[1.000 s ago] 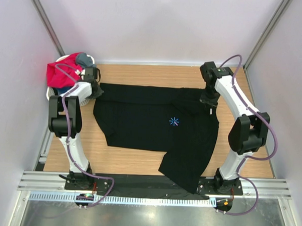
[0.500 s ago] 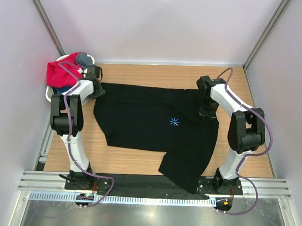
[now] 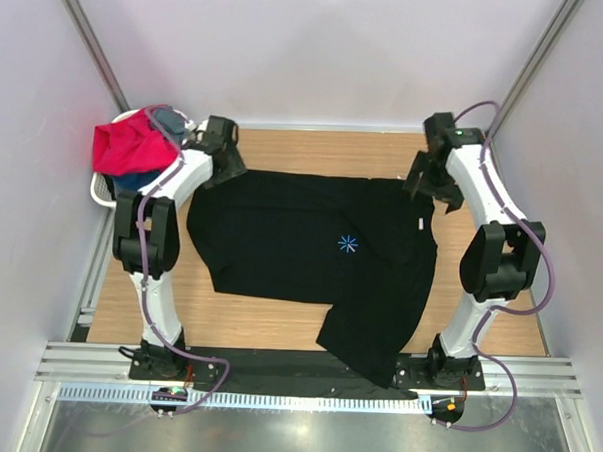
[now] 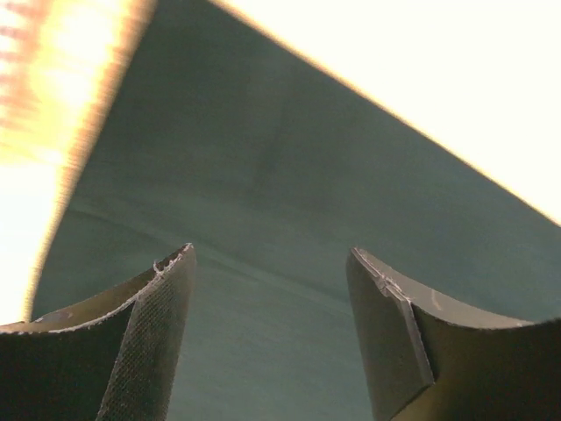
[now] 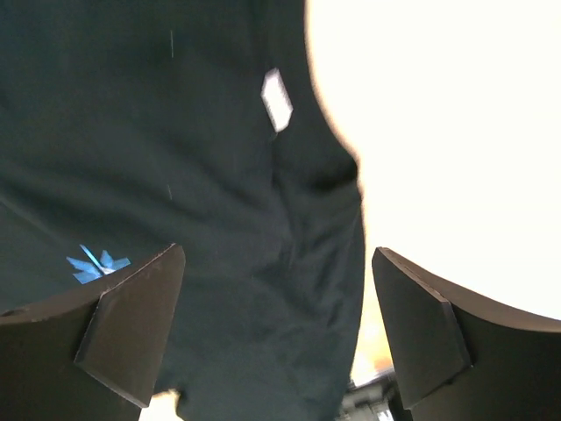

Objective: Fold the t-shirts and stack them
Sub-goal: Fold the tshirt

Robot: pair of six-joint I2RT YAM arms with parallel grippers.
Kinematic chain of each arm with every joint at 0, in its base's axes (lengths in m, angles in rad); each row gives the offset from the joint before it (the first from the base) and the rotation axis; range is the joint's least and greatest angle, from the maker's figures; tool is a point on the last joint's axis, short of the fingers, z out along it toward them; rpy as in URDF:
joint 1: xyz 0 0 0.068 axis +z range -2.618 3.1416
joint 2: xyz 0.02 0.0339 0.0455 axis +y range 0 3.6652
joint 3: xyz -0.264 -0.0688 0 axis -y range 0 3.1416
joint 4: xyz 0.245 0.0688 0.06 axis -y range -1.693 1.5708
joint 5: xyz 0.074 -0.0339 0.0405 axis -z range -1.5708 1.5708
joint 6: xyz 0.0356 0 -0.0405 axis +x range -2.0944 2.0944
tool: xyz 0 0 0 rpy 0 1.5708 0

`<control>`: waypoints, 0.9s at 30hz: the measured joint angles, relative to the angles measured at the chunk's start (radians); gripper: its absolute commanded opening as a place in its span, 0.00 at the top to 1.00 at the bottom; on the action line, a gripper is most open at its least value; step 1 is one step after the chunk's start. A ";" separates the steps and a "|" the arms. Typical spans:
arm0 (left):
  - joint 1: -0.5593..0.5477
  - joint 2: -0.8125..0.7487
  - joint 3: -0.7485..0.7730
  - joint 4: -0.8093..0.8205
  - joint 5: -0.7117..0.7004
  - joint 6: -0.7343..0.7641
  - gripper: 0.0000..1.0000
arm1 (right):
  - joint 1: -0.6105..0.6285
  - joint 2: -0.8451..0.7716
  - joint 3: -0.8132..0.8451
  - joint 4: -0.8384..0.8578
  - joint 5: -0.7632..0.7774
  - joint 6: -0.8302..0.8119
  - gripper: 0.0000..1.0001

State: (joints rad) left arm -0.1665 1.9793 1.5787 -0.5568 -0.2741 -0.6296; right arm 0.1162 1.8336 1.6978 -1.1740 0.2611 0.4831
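A large black t-shirt (image 3: 311,248) with a small light-blue starburst (image 3: 348,243) lies spread on the wooden table, one part trailing over the near edge. My left gripper (image 3: 227,166) hovers at its far left corner, open, with only dark cloth (image 4: 263,219) below the fingers. At the shirt's far right edge my right gripper (image 3: 425,181) is open and holds nothing. The right wrist view looks down on the black cloth (image 5: 219,175), its white tag (image 5: 277,99) and the starburst (image 5: 95,263). A red-pink t-shirt (image 3: 130,145) lies heaped in the basket with grey and blue ones.
A white laundry basket (image 3: 103,187) stands at the far left corner of the table, beside the left arm. Bare wood (image 3: 325,147) shows behind the shirt and along its right side. Pale walls close in the table on three sides.
Both grippers went from shut to open. Both moved toward the back wall, the left one also up and to the right.
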 measured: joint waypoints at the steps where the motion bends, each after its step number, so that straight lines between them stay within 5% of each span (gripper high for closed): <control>1: -0.042 -0.002 0.020 -0.006 0.007 -0.021 0.29 | -0.024 0.000 0.028 0.007 0.000 -0.005 0.08; 9: -0.303 0.005 0.128 0.037 0.097 -0.258 0.42 | -0.114 0.066 0.069 0.213 -0.061 -0.002 0.26; 14: -0.421 0.067 0.158 0.064 0.165 -0.344 0.49 | -0.095 0.083 -0.085 0.340 -0.148 -0.008 0.32; 21: -0.512 0.136 0.143 0.129 0.223 -0.426 0.62 | -0.071 -0.061 -0.398 0.404 -0.219 -0.012 0.54; 27: -0.554 0.159 0.112 0.184 0.233 -0.470 0.64 | 0.043 -0.221 -0.460 0.441 -0.202 -0.019 0.53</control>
State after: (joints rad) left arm -0.7200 2.1387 1.6905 -0.3729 -0.0406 -1.0992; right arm 0.1589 1.6123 1.2377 -0.7330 0.0589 0.4641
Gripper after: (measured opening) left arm 0.351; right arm 0.460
